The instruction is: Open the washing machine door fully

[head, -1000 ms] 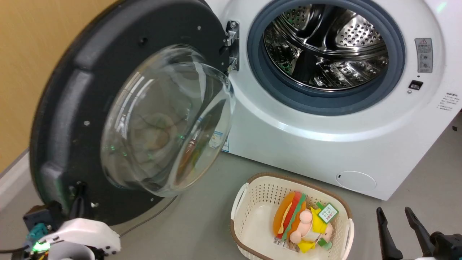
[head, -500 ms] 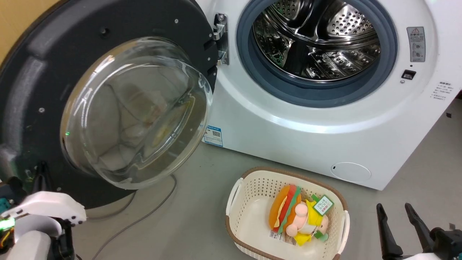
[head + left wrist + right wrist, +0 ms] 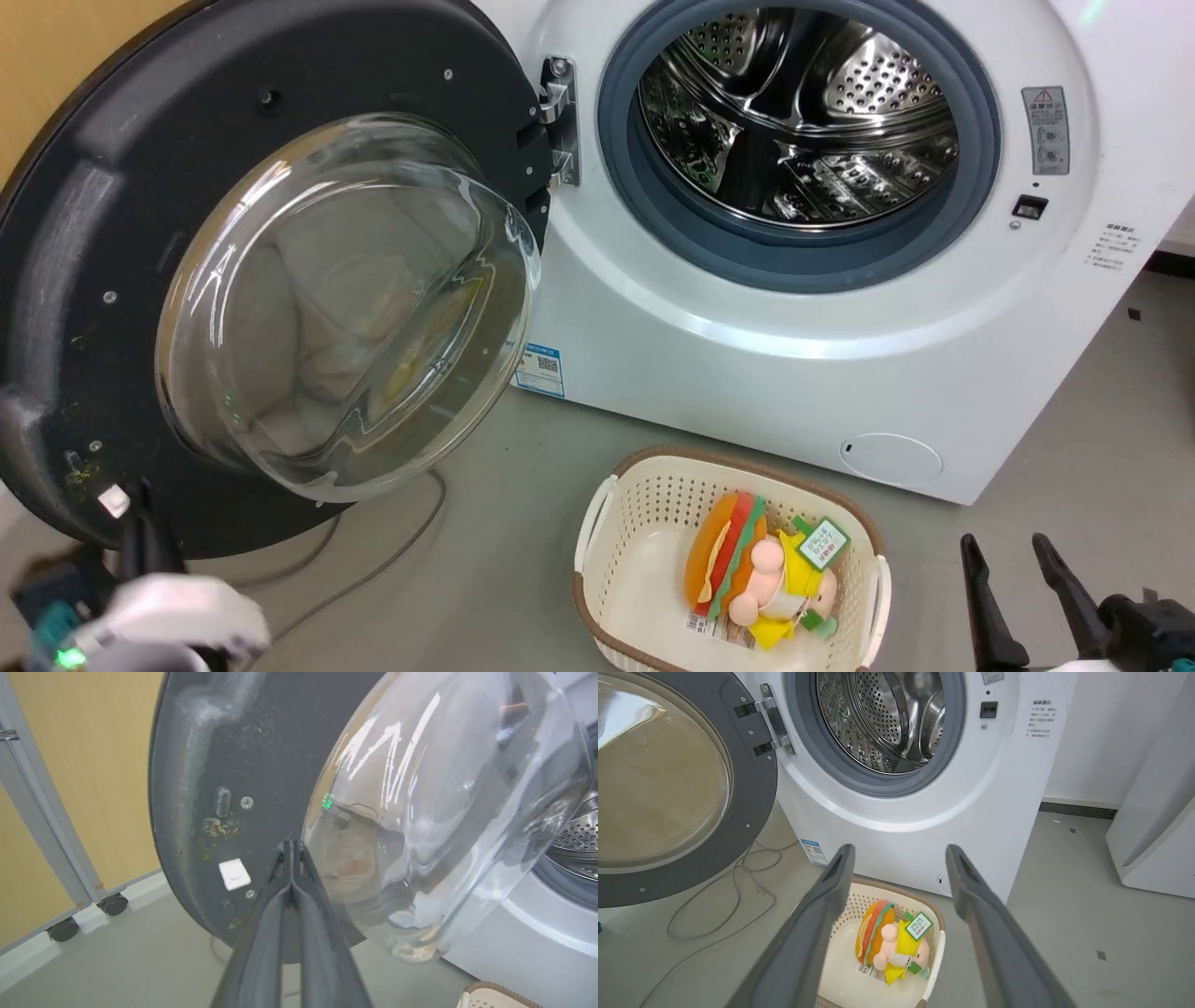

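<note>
- While the door point(image 3: 121, 233) hangs swung far left of the washer point(image 3: 747, 373) in the head view, my left jaws sit low at its bottom rim. My right jaws stand parted and empty at lower right, near the basket point(image 3: 644, 509).
- Left wrist view: my left jaws are pressed together on nothing, tips at the door point(image 3: 224, 742) beside its glass bowl point(image 3: 444, 812); whether they touch it, I cannot tell. With tips this narrow, I judge a push could skid onto the bowl, or send the door into the wheeled partition point(image 3: 42, 812) behind.
- Right wrist view: right jaws spread wide over the basket point(image 3: 866, 900). The door point(image 3: 756, 793) stands clear of the drum point(image 3: 887, 723). A cable point(image 3: 738, 877) lies on the floor below it; a low sweep of my left arm might catch it.
</note>
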You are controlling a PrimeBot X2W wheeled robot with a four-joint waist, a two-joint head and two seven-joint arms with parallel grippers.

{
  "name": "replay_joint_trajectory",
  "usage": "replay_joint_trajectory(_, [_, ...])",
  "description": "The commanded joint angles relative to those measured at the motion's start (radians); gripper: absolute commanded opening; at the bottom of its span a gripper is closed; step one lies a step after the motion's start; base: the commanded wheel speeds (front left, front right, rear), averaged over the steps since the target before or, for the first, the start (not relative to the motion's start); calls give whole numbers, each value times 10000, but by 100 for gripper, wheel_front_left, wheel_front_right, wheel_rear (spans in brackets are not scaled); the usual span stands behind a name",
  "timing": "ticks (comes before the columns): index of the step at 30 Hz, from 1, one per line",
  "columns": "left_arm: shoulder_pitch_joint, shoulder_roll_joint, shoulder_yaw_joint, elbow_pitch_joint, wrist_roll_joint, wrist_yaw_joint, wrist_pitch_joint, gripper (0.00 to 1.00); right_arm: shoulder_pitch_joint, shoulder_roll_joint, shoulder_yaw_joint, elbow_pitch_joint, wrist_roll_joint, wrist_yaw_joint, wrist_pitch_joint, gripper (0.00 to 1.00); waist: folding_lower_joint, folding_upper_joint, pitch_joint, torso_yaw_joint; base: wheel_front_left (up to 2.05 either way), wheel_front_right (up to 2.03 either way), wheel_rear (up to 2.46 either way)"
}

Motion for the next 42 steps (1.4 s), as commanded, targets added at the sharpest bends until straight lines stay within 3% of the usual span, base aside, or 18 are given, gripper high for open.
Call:
replay_joint_trajectory(1, [569, -360, 56, -619, 305, -22, -49, 0, -88, 22, 22, 55, 63, 6, -106, 100, 0, 0, -74, 2, 0, 0, 0])
replay_joint_trajectory(5, [1547, -1133, -101, -1778, 782, -113, -49, 2, -13, 22, 5, 129, 117, 6, -175, 100, 0, 0, -177, 57, 0, 0, 0])
replay_joint_trajectory(6, [1753, -1314, -200, -1997, 891, -148, -49, 27, -5, 22, 11, 146, 120, 6, -177, 100, 0, 0, -196, 60, 0, 0, 0])
replay_joint_trajectory(7, [1953, -1445, -309, -2159, 1030, -156, -49, 67, -10, 22, 25, 151, 112, 6, -174, 100, 0, 0, -209, 48, 0, 0, 0])
replay_joint_trajectory(8, [2132, -1552, -419, -2256, 1139, -155, -49, 100, -21, 22, 51, 142, 90, 6, -176, 100, 0, 0, -225, 30, 0, 0, 0])
replay_joint_trajectory(15, [2581, -1820, -1400, -2704, 1978, -357, -49, 100, -20, 22, 175, -25, -140, 6, -170, 100, 0, 0, -360, -289, 0, 0, 0])
replay_joint_trajectory(24, [2215, -1804, -2422, -2306, 2466, -753, 120, 100, 26, 22, 241, -482, -326, 6, 14, 100, 0, 0, -541, -1353, 0, 0, 0])
replay_joint_trajectory(33, [1683, -1634, -2847, -1810, 2831, -851, 276, 100, 212, 22, 224, -874, -587, 6, 397, 100, 0, 0, -613, -2363, 0, 0, 0])
replay_joint_trajectory(41, [1471, -1571, -2818, -1497, 2818, -764, 265, 100, 427, 22, 153, -1041, -593, 6, 570, 100, 0, 0, -596, -2807, 0, 0, 0])
replay_joint_trajectory(42, [1595, -1594, -2843, -1501, 2805, -803, 277, 0, 293, 0, 150, -994, -620, 0, 572, 0, 0, 0, -602, -2791, 0, 0, 0])
